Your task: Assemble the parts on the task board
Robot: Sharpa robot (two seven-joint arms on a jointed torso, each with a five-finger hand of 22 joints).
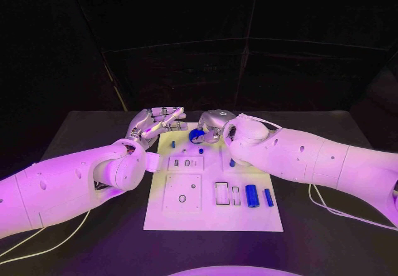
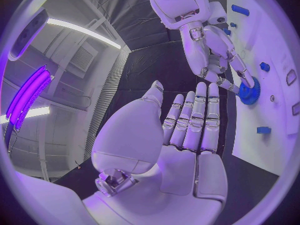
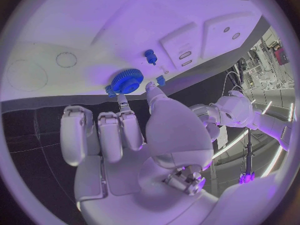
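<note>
Right hand (image 1: 214, 125) sits at the far end of the task board (image 1: 166, 215). Its fingertips (image 3: 152, 87) pinch the rim of a blue gear (image 3: 127, 80); the remaining fingers are curled in short of it. The left wrist view confirms the contact: fingertips on the gear's edge, gear lying flat against the white plate. In the head view the gear (image 1: 196, 135) shows at the board's far edge, just in front of this hand.

Left hand (image 1: 153, 122) hovers off the far-left corner of the board. Fingers straight and close together, palm bare, holding nothing. It stands near the gear but apart from it.

Key relation: the gear lies directly at the right hand's fingertips, toward the board. Its axis appears to point up out of the plate, so my judgement is that any seating move goes straight down along that axis. Right hand is nearer, already in contact.

Counts (head view):
- 1 gear.
- 2 blue cylinders (image 1: 252, 196) lying side by side at the near right of the board, long axes running near-to-far.
- About 3 small blue pegs (image 1: 201, 150) mid-board; too small for a firm count.
- Several rectangular recesses; exact count unclear.
</note>
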